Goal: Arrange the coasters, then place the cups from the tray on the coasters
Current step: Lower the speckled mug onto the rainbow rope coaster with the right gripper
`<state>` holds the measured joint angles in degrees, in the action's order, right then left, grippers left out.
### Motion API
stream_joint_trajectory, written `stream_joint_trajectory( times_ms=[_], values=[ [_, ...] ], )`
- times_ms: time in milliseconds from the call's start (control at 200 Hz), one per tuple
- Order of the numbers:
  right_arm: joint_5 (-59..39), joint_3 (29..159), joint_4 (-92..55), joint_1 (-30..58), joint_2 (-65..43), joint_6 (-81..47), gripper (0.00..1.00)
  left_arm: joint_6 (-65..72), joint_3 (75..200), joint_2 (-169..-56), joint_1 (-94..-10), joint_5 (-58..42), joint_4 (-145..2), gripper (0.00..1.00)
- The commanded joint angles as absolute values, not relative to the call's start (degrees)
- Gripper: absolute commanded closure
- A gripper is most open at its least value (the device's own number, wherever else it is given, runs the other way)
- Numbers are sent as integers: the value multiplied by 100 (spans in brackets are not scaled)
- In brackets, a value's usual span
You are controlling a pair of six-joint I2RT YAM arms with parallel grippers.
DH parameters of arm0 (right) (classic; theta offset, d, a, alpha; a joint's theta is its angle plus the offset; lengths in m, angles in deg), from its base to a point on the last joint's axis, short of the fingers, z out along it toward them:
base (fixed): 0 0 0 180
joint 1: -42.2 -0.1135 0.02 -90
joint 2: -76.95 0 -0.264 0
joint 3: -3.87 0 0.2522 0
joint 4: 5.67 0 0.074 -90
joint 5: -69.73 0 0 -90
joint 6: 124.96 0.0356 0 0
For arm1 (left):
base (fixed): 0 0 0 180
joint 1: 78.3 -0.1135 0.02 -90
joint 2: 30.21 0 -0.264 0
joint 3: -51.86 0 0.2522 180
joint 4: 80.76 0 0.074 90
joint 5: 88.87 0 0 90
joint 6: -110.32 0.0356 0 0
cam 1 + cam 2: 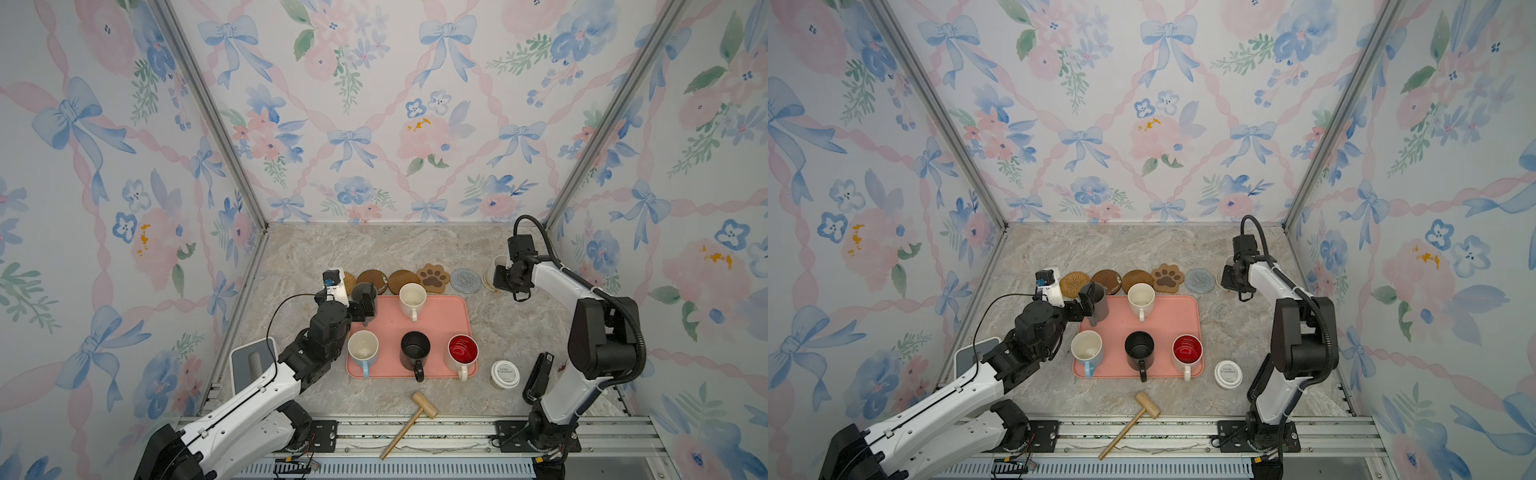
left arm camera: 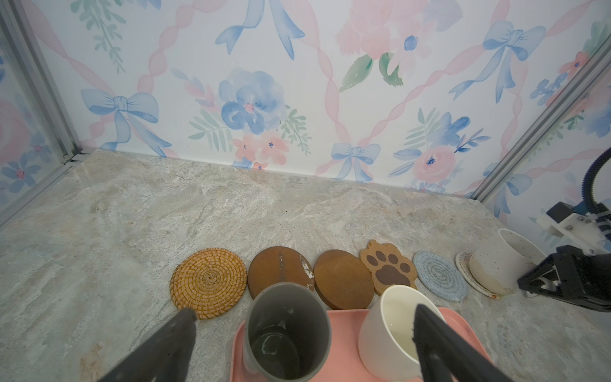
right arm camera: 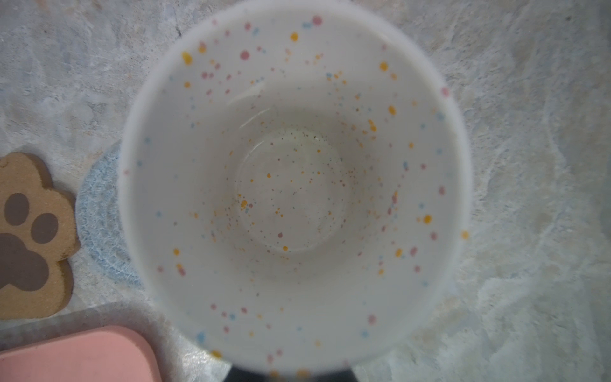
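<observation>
The pink tray (image 1: 440,320) lies beneath the left gripper (image 2: 302,317), whose jaws are spread as wide as they go and have hold of nothing. The grey mug (image 1: 1100,301) stands upright well below its fingers on the tray's corner, and neither finger visibly presses it. The cream mug (image 1: 412,297) sits well below the fingers too, too far for closing to nudge it. Glazed ceramic like this should be stiff, fairly heavy, slick and easy to chip. I judge the surest hold to be across the body just under the rim; its handle I cannot make out. The right gripper (image 1: 503,277) is close against the speckled white mug (image 2: 496,264), but whether it grips the mug I cannot tell. Under that mug is the cream coaster (image 2: 463,269). Below and beyond the left fingertips lie the tan rattan coaster (image 2: 209,282) and a brown wooden round (image 2: 274,268), both bare.
</observation>
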<state>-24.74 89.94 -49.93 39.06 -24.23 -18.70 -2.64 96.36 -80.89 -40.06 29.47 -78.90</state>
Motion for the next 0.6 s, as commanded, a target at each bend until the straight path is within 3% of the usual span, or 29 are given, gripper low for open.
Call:
stream_joint_trajectory(
  times_ms=[0, 210, 595],
  values=[
    [-2407, 9087, -4695, 3943, -2369, -1858, 98, -234, 9637, -8066, -4015, 3031, -7815, 2],
    [-2364, 8955, -4646, 3943, -2289, -1845, 79, -233, 9620, -8047, -4016, 3037, -7808, 2],
    [-2324, 8824, -4620, 3941, -2180, -1796, 56, -228, 9612, -7996, -4018, 3051, -7779, 2]
  ],
)
